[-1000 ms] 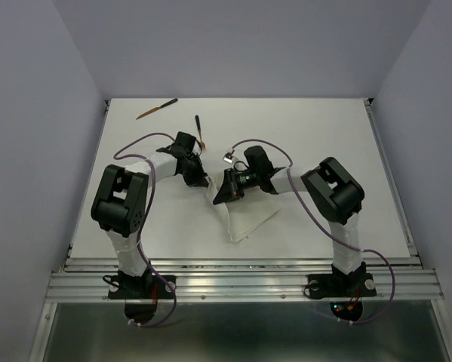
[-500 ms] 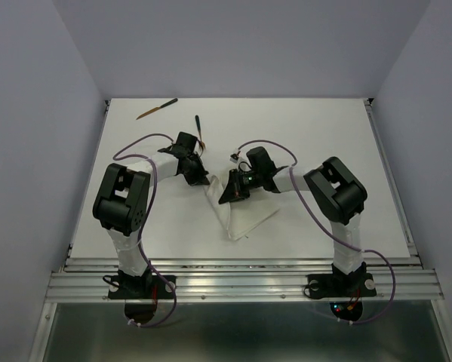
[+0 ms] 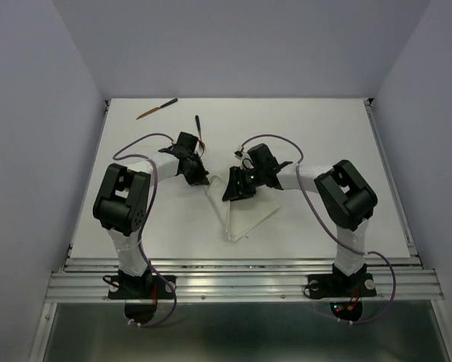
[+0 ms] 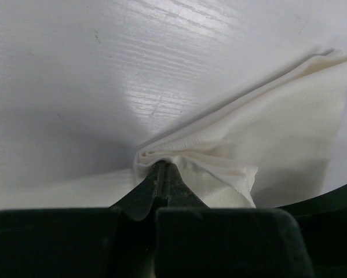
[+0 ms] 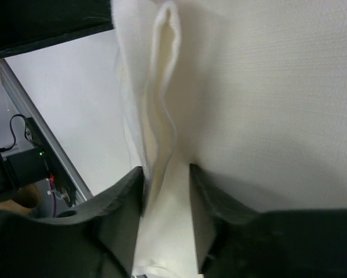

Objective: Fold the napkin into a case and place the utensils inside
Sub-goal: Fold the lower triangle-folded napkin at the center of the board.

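Note:
The white napkin lies folded into a rough triangle at the table's middle. My left gripper is shut on a bunched corner of the napkin at its left edge; in the left wrist view its jaws meet with cloth pinched at the tips. My right gripper stands over the napkin's top, jaws parted, and a raised fold of the napkin runs loosely between its fingers. Two brown utensils lie beyond: one at the far left, another just behind the left wrist. No case shows.
The white table ends in a metal rail at the near edge, with walls on three sides. Purple cables loop off both arms. In the right wrist view the rail and an arm base show at left.
The right gripper's jaws have parted and let go of the napkin fold. That arm has shifted slightly right and back, and the napkin now lies flatter.

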`<move>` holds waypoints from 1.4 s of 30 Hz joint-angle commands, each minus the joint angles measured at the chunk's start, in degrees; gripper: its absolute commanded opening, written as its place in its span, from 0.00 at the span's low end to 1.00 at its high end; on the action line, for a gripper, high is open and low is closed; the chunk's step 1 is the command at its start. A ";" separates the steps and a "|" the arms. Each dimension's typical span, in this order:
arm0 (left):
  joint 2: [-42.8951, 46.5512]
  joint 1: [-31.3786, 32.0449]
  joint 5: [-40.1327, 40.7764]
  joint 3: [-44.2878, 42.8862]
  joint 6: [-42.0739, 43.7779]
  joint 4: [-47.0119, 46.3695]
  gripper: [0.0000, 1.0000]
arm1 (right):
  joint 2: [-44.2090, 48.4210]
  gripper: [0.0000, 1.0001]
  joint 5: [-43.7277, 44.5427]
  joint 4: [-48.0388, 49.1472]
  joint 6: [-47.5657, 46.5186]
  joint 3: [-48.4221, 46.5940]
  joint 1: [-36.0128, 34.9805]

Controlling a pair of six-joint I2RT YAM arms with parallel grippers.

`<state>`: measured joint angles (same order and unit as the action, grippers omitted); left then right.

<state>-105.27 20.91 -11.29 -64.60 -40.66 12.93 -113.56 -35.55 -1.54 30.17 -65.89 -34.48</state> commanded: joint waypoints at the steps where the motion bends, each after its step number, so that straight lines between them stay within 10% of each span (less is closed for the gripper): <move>1: -0.46 0.01 3.20 -1.76 0.50 1.75 0.00 | 4.74 0.55 2.06 -1.62 -1.70 1.37 -0.58; 21: -1.51 0.01 3.99 -2.11 0.59 2.80 0.00 | 13.80 0.80 11.99 -6.36 -1.69 7.53 -11.22; 38: -1.78 0.01 3.99 -2.11 0.59 2.80 0.00 | 11.95 0.21 16.65 -9.71 -5.38 3.93 -15.18; 42: -1.60 0.01 4.17 -2.20 0.67 2.98 0.00 | 11.52 0.21 16.39 -9.97 -5.74 3.14 -15.18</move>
<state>-106.02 20.91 -10.15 -65.73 -40.75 13.63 -102.41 -20.32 -11.33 26.11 -59.92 -49.47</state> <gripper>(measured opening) 0.025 0.207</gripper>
